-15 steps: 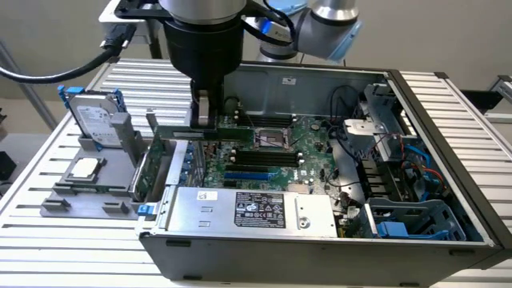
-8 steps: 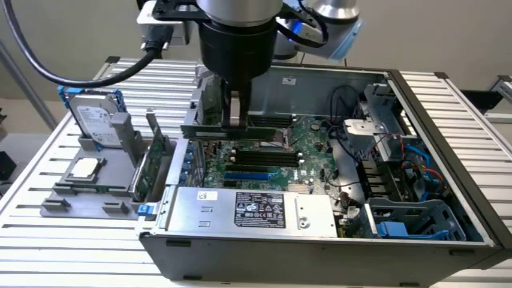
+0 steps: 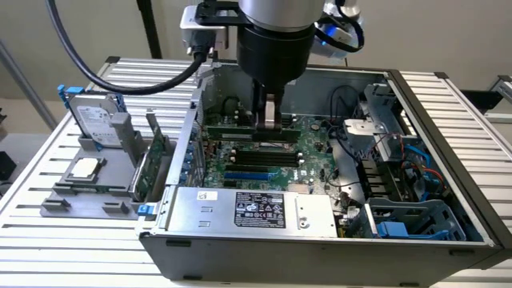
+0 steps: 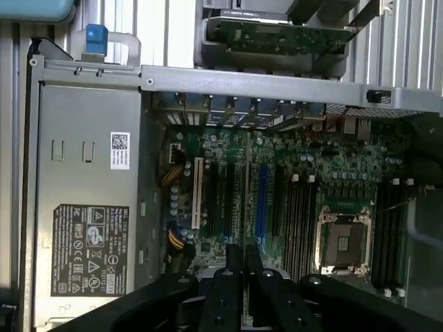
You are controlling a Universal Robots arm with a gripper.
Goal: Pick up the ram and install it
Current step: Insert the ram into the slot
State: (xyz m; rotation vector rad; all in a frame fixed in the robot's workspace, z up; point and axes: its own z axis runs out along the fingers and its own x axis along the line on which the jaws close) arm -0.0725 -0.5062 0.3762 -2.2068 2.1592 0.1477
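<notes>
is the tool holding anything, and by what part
The tool is shut on the ram, gripping its upper long edge near the middle.

We see the arm [image 3: 276,42] hanging straight down from above, black wrist [image 3: 276,60] vertical. The hand [image 3: 270,123] points down, its two fingers [image 4: 227,290] pinched together with just a thin slit between them. A blue light glows on the joint above.

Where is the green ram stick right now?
In the exterior view, the ram stick is inside the computer case, pinched in the claw. It sits low over the green board, right beside the row of black slots.
</notes>
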